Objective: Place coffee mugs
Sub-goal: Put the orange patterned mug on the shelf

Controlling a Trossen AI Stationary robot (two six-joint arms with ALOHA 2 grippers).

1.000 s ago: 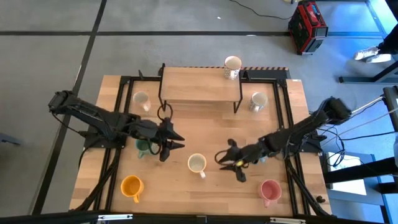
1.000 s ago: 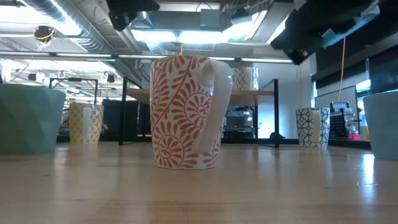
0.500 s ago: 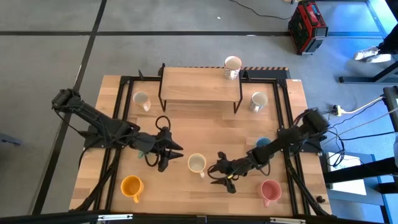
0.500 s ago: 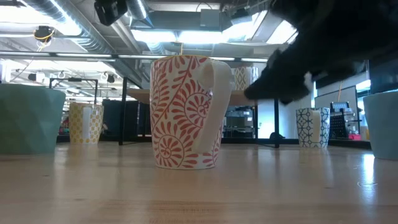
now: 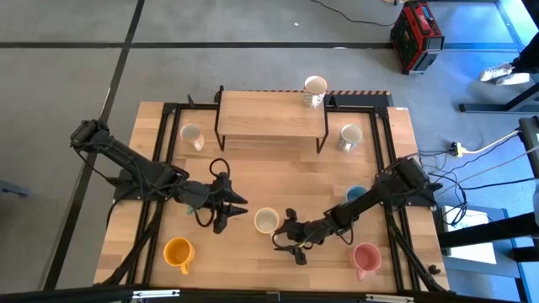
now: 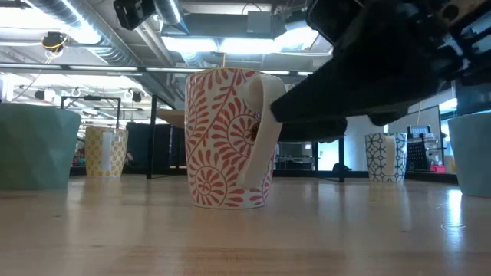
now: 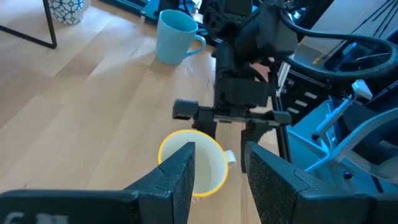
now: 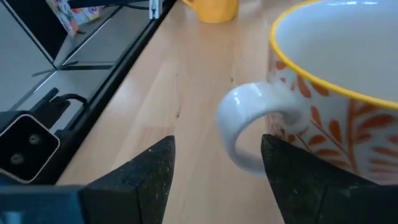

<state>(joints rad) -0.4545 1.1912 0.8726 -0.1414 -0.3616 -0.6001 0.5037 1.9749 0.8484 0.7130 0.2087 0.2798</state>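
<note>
A white coffee mug with a red leaf pattern (image 5: 266, 221) stands upright at the table's front middle, its handle (image 8: 249, 127) pointing at my right gripper (image 5: 283, 242). That gripper is open and low at the mug's front right, its fingers (image 8: 140, 177) just short of the handle. My left gripper (image 5: 233, 210) hangs open and empty a short way left of the same mug (image 7: 193, 163). The green mug (image 5: 194, 199) sits partly under the left arm. Other mugs: orange (image 5: 178, 251), pink (image 5: 365, 257), light blue (image 5: 356, 194), white (image 5: 192, 135), white (image 5: 349, 136).
A wooden rack (image 5: 271, 114) stands at the back middle with a patterned white mug (image 5: 315, 88) on its right end. Black rails (image 5: 166, 143) run down both sides of the table. A red case (image 5: 415, 34) lies on the floor beyond.
My right arm has swung left and toward the front, down to the red-patterned mug's handle, and its jaws have opened wider. The left arm drifted slightly and stays open.
</note>
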